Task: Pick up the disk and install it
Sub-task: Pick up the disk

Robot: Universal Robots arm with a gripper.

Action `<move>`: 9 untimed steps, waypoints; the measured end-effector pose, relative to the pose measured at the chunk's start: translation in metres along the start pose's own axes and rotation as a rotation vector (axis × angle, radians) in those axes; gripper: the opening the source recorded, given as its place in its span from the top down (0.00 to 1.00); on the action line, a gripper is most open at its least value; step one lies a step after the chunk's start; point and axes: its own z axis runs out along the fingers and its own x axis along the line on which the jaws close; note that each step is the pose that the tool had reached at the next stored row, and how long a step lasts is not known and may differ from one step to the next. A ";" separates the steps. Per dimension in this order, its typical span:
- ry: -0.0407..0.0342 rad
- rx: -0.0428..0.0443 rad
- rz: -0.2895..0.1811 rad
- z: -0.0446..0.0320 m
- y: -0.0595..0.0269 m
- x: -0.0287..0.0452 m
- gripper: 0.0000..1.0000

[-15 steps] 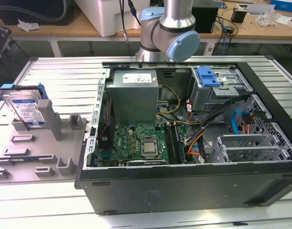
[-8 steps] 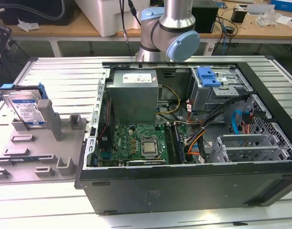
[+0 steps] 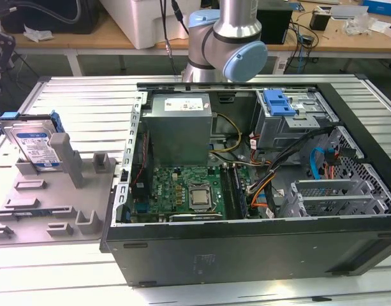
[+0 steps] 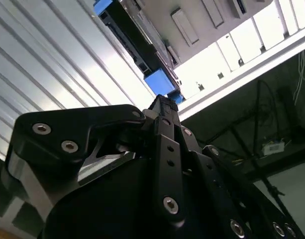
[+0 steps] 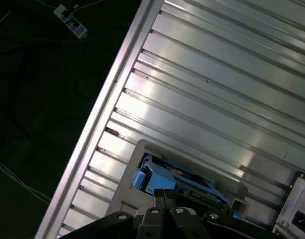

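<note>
While the disk stands tilted in a grey holder tray beside the open computer case, the gripper points at its blue carrier; the pincer is shut on nothing.

1 disk is counted, ahead of the gripper in the first wrist view; 1 gripper & 1 arm are counted; 1 grey holder is noted, w/ the disk stood in it; 1 open PC case is seen, w/ 1 PSU, 1 CPU, 1 drive cage & 1 blue latch piece atop it; 1 power strip is counted.
</note>
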 end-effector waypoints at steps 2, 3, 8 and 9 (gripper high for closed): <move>0.0005 0.0025 -0.074 0.0003 0.0000 0.0000 0.89; 0.0006 0.0032 -0.094 0.0004 0.0000 0.0000 0.89; 0.0013 0.0065 -0.194 0.0008 0.0000 0.0000 0.89; 0.0015 0.0073 -0.217 0.0009 0.0000 0.0000 0.89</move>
